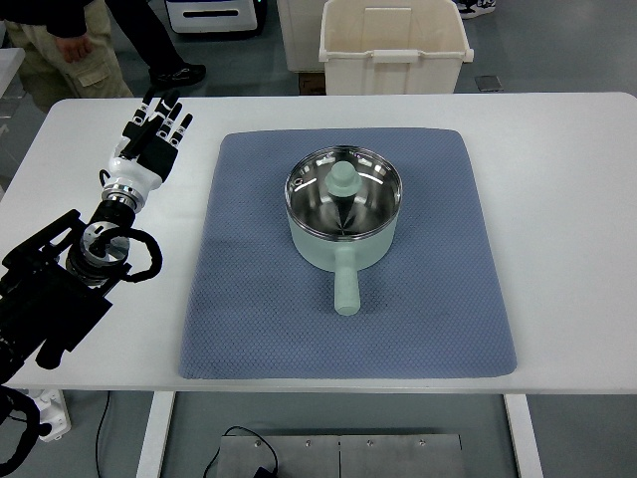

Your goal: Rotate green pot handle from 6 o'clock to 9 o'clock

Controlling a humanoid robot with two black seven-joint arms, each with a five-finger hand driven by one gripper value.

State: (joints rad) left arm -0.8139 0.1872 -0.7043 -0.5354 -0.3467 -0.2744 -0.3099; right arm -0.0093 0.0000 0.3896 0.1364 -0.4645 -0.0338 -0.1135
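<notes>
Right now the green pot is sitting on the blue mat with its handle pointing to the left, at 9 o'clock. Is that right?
Not quite. The green pot does sit on the blue mat, but the top view shows its handle pointing toward the near edge of the table, at 6 o'clock, not left. The left hand is off the mat and not touching it.

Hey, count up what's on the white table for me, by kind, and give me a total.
Green pot, lid on, handle toward the near edge: 1
Blue mat under it: 1
Robot left hand, fingers spread, holding nothing, over the table's left part: 1
Total: 3
</notes>
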